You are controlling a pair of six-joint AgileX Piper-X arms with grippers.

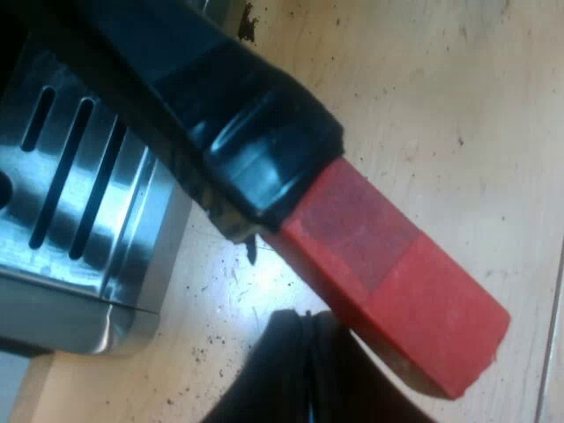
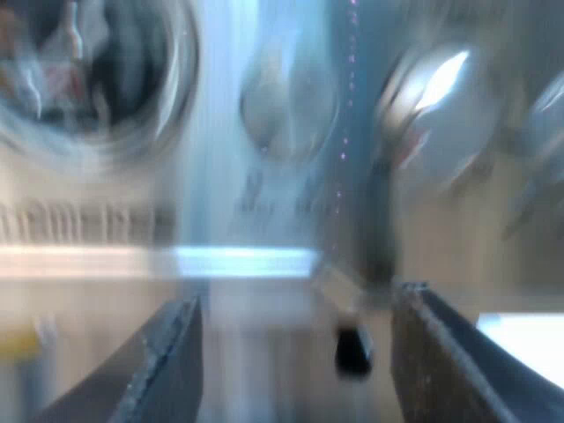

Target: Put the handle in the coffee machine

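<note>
The holder's dark handle [image 1: 220, 115] runs close under the left wrist camera and ends in a red block [image 1: 397, 282]. It hangs tilted above the wooden table [image 1: 458, 97], beside the machine's steel drip tray [image 1: 79, 229]. My left gripper [image 1: 352, 361] is shut on nothing beside the red end; its two black fingers show, closed together. My right gripper [image 2: 295, 352] is open, its two fingers wide apart, facing the espresso machine's shiny front [image 2: 264, 176]. The holder's metal basket is hidden.
The slotted drip tray's corner sits close to the handle. Coffee grounds are scattered on the table near it. In the blurred right wrist view a round dial [image 2: 97, 79] shows on the machine's front, and a small dark object [image 2: 352, 348] lies between the fingers.
</note>
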